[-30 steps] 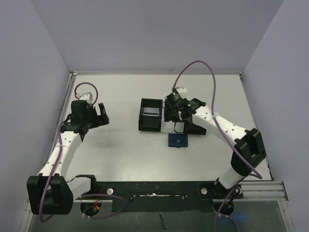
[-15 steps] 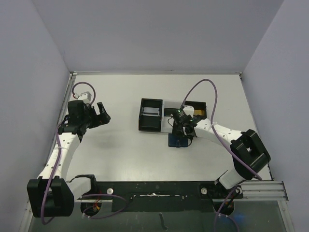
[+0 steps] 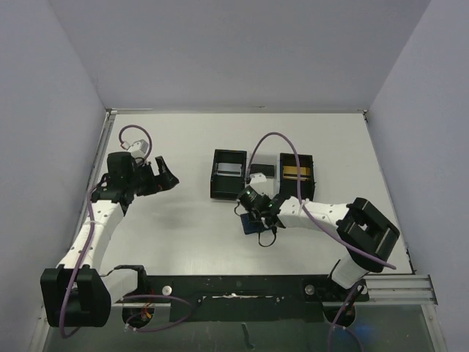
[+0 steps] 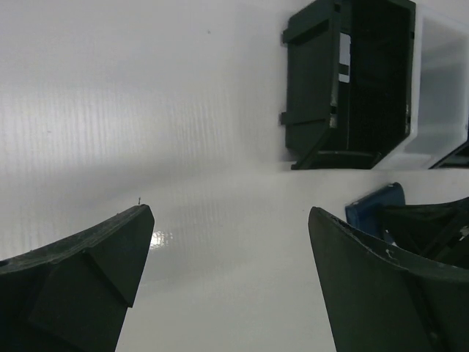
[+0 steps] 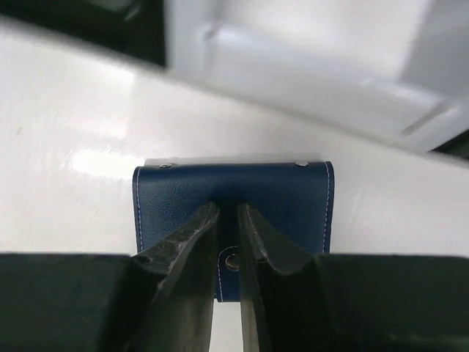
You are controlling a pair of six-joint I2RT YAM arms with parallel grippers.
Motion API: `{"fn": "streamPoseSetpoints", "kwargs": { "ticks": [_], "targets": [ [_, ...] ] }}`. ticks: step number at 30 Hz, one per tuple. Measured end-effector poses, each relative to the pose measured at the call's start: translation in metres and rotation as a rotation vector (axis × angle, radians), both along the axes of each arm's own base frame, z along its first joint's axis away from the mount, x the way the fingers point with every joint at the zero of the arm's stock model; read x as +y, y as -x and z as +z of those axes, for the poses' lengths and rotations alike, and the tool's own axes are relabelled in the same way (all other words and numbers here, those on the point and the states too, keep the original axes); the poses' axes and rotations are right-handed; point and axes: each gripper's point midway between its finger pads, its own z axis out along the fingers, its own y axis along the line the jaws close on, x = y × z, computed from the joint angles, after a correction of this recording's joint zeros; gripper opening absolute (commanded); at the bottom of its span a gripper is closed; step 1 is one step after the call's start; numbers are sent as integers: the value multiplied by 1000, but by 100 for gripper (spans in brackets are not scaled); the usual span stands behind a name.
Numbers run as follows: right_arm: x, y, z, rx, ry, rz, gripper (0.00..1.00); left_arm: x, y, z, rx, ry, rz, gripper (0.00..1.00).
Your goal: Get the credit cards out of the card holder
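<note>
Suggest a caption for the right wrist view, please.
Right gripper straddling the snap tab of the dark blue stitched bifold card holder.

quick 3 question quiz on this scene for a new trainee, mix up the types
1. True or false: the left gripper is open with nothing between its fingers.
2. Which part of the blue card holder is the right gripper closed on? A the snap tab; B the far edge; C a corner.
3. Fill in: the right-hand black box holds a ___ card.
Key: 1 true; 2 A; 3 gold.
</note>
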Motion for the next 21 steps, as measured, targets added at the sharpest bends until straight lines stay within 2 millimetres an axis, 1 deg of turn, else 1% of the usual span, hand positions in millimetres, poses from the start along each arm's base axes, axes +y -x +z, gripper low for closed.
{"fn": "streamPoseSetpoints", "kwargs": {
  "ticks": [3, 4, 6, 7, 9, 10, 11, 12, 14, 16, 17, 19, 20, 21],
  "targets": [
    [19, 23, 0, -8, 2, 137, 18, -24, 6, 0, 4, 36, -47, 87],
    [21, 30, 0, -9, 1, 175, 21, -36, 11, -2, 3, 45, -72, 87],
    [24, 46, 2, -3, -6, 250, 26, -68, 30, -7, 10, 59, -153, 87],
    [22, 54, 3, 2, -12, 282, 27, -79, 39, -9, 18, 60, -182, 87],
    [17, 66, 10, -1, -39, 323, 35, -97, 54, -13, 31, 66, -223, 87],
    [15, 68, 16, -9, -57, 328, 41, -102, 59, -15, 29, 73, -229, 87],
    [14, 69, 24, -24, -83, 323, 48, -106, 62, -18, 27, 80, -233, 87],
    [15, 69, 35, -46, -122, 306, 52, -110, 66, -22, 29, 85, -231, 87],
    [16, 67, 54, -77, -201, 242, 54, -120, 77, -32, 44, 91, -244, 87],
    [12, 66, 64, -81, -256, 154, 54, -133, 87, -38, 49, 102, -277, 86],
    [8, 66, 63, -69, -269, 98, 54, -141, 92, -40, 49, 109, -298, 86],
    [-1, 71, 55, -30, -279, -5, 54, -152, 96, -42, 50, 119, -324, 85],
    [-6, 74, 48, -8, -285, -53, 54, -158, 97, -43, 48, 125, -336, 85],
    [-13, 81, 36, 23, -289, -109, 53, -164, 97, -44, 46, 128, -348, 85]
  ]
}}
